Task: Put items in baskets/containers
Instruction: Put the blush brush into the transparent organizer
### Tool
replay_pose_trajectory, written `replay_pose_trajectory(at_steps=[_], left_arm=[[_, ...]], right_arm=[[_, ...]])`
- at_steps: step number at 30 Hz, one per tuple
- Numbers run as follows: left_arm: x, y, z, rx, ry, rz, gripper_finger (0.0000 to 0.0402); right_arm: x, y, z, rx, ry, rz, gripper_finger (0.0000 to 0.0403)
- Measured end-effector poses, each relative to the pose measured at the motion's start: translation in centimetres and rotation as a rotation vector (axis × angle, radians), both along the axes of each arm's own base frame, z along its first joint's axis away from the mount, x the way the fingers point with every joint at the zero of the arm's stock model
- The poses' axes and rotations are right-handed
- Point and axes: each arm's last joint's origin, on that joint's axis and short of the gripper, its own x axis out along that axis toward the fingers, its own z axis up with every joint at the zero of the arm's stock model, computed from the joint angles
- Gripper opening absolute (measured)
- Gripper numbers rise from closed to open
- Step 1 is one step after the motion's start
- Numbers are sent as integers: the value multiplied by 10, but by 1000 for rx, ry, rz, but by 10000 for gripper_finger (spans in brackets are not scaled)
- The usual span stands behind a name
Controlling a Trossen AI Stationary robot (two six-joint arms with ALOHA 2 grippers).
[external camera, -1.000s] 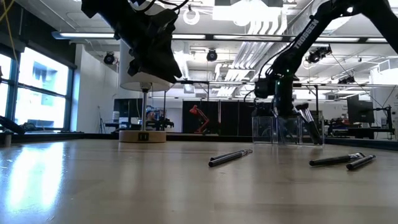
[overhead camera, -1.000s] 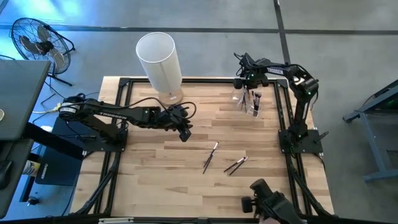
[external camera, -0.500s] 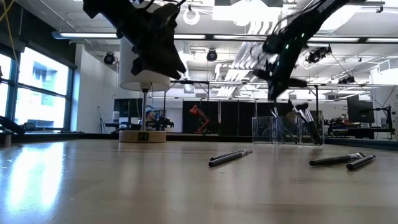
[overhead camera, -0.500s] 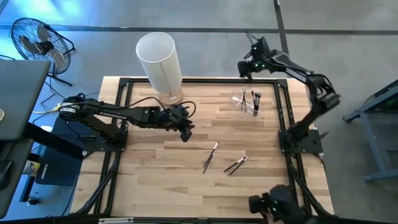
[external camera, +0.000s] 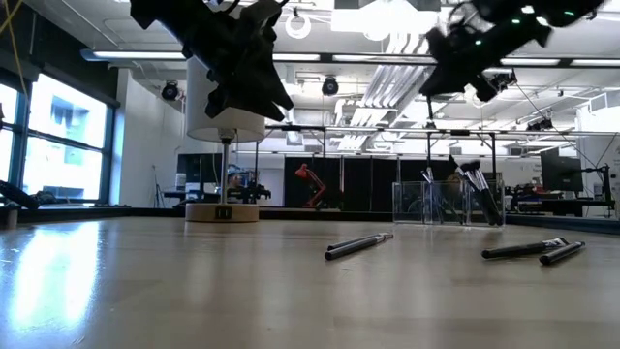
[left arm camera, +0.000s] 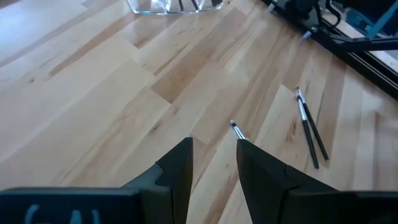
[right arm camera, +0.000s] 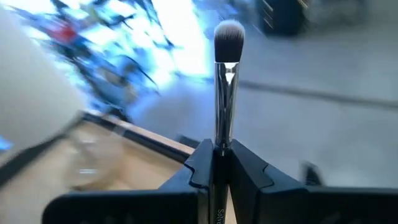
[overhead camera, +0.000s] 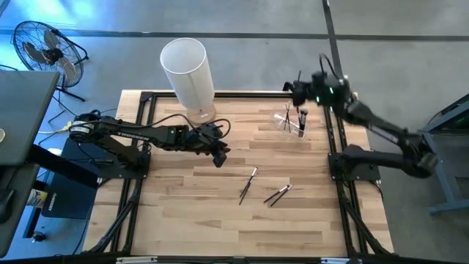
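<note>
My right gripper is high above the table's far right corner, above the clear holder, and is shut on one makeup brush. The holder stands on the table with several brushes upright in it. My left gripper hovers open over the middle of the table. Two brushes lie flat close together just beyond it, and a tip shows between the fingers. Two more brushes lie side by side nearby. The tall white cylinder stands on its wooden base at the far edge. My right gripper pinches the brush between its two fingers by the dark handle just behind the silvery ferrule. The brush lies across the fingers, bristle head out one side and handle out the other. It is lifted clear of everything.
A black frame rail runs around the tabletop. My right arm's base stands at the right edge, my left arm's base at the left. A fan stands on the floor beyond the far left corner.
My right gripper has risen from the clear holder to well above it, and its arm has swung out and stretched toward the table's right side. My left gripper has stayed over the middle of the table. The brushes on the table have not moved.
</note>
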Motion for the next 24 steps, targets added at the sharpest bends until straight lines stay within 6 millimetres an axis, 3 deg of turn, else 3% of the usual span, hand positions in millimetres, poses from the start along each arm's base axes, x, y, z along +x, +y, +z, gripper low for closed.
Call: replay_pose_trajectory(at_steps=[4, 9, 16, 24], left_arm=[[0, 0, 0, -12, -1, -11, 122], [0, 0, 1, -21, -6, -5, 122], [3, -1, 9, -14, -28, -28, 122], [3, -1, 9, -18, -28, -34, 122]], right_arm=[[-5, 35, -33, -220, -100, 134, 21], [-9, 56, -78, -393, -125, 120, 22], [-11, 62, -114, -350, -44, 53, 21], [-5, 58, -134, -274, 75, 65, 26]])
